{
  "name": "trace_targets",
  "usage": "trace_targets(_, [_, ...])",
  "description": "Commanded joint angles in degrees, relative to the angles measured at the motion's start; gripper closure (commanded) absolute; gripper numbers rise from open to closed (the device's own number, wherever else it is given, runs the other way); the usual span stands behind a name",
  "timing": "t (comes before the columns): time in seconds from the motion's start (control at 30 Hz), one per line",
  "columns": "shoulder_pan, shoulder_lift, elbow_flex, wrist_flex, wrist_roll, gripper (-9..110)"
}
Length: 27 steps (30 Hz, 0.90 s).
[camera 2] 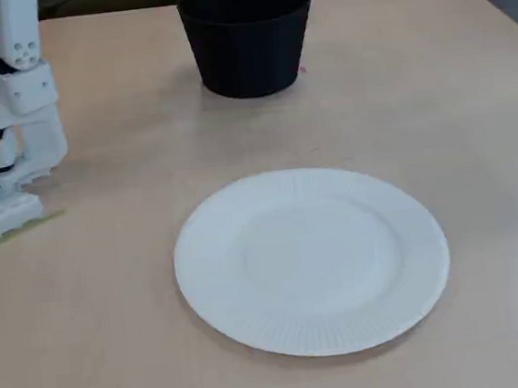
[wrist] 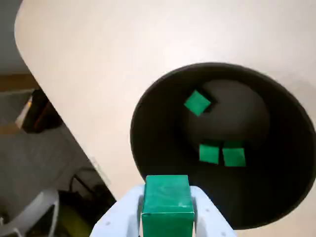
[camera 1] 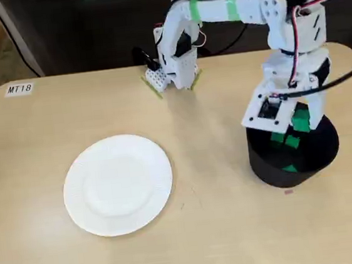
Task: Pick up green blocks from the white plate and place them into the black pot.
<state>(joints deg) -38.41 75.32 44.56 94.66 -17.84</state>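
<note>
Inside the black pot [wrist: 148, 153]: three green blocks [wrist: 197, 102]; the gripper [wrist: 167, 210] grips a fourth block [wrist: 167, 190].

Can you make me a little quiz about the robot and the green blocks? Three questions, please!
1. True or false: the plate has nothing on it.
2. How many blocks lie on the bottom of the pot? A) one B) three C) five
3. Fill in the gap: the gripper holds one more block right above the ____.

Key: 1 true; 2 B; 3 pot.
</note>
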Motion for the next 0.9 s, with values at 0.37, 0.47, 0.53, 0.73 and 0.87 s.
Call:
trace_targets(0.37, [-2.11, 1.49, 4.13, 0.62, -1.58, 70])
trace_targets(0.47, [-2.11, 1.67, 3.96, 0.35, -2.81, 56])
trace_targets(0.53, [-1.67, 1.67, 3.69, 0.26, -2.37, 57])
trace_targets(0.73, [1.93, 2.72, 3.08, -0.18, 1.76, 104])
trace_targets(0.87, [6.59, 11.25, 3.43, -0.35, 1.41, 104])
